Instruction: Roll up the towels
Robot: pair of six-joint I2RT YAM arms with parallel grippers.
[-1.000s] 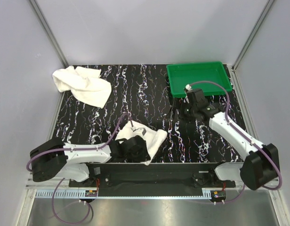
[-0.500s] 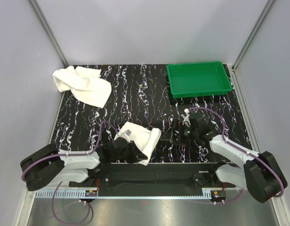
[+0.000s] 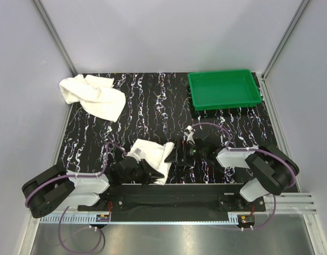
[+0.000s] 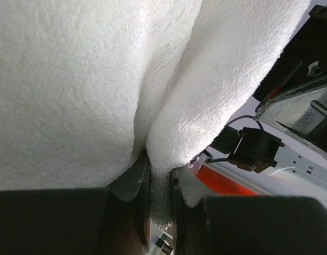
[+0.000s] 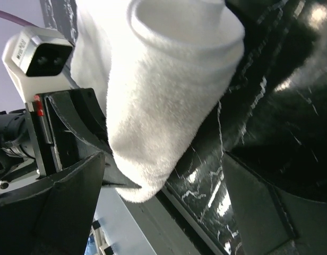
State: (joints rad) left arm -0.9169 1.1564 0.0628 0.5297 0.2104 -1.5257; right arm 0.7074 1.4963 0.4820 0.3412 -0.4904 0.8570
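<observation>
The smaller towel (image 3: 153, 155) lies bunched and partly folded near the table's front edge. My left gripper (image 3: 146, 172) is shut on a fold of it; the left wrist view shows the cloth (image 4: 78, 79) pinched between the jaws of the gripper (image 4: 160, 188). My right gripper (image 3: 178, 154) is low at the towel's right end, open. In the right wrist view the towel's rounded end (image 5: 163, 101) sits between the spread fingers of the gripper (image 5: 163, 186), not clamped. The larger towel (image 3: 94, 95) lies crumpled at the back left.
A green tray (image 3: 223, 89) stands at the back right. The black marbled table (image 3: 153, 106) ends in a metal rail just in front of the small towel. Grey walls close in the back and sides.
My right arm has swung from beside the tray down and left to the small towel's right end. My left gripper has stayed in about the same spot, holding the towel.
</observation>
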